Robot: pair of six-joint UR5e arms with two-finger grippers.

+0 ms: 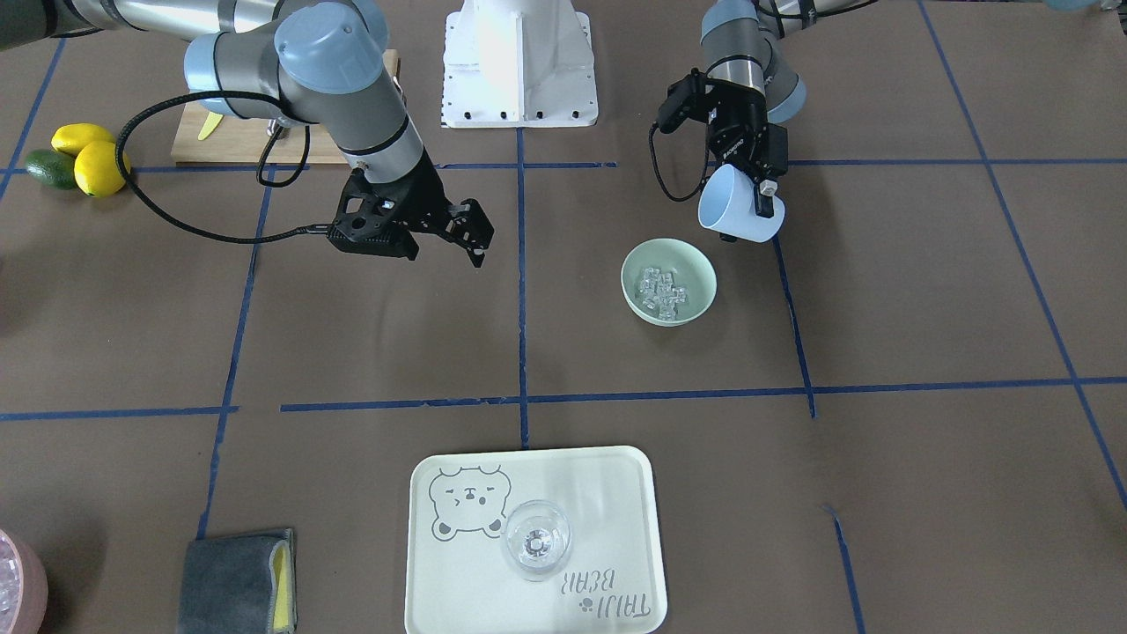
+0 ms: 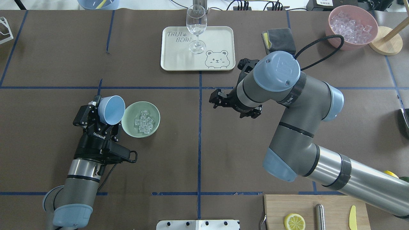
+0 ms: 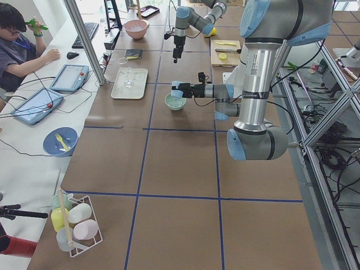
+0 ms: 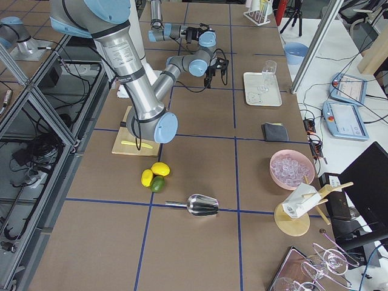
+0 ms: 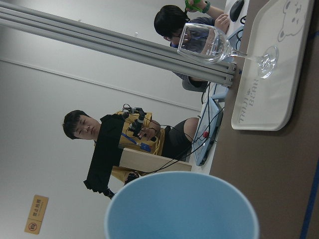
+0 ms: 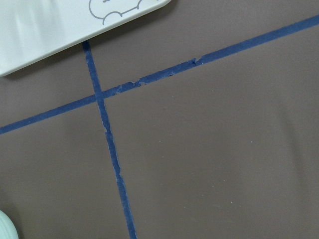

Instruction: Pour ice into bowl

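The pale mint-green bowl (image 1: 697,304) (image 2: 130,111) stands on the brown table with the ice (image 1: 662,291) (image 2: 144,121) heaped inside it. My left gripper (image 1: 762,206) (image 2: 103,110) is shut on a light blue cup (image 1: 732,208) (image 2: 112,109), held tilted just beside and above the bowl's rim, its mouth toward the bowl. The cup's inside looks empty in the overhead view and in the left wrist view (image 5: 182,206). My right gripper (image 1: 480,239) (image 2: 216,99) hangs open and empty above the table's middle, well apart from the bowl.
A pale tray (image 2: 179,59) (image 1: 607,493) with a wine glass (image 2: 196,28) (image 1: 535,539) stands at the far middle. A pink container of ice (image 2: 350,27) and a grey cloth (image 2: 278,36) are far right. A cutting board (image 2: 306,204) lies near my base.
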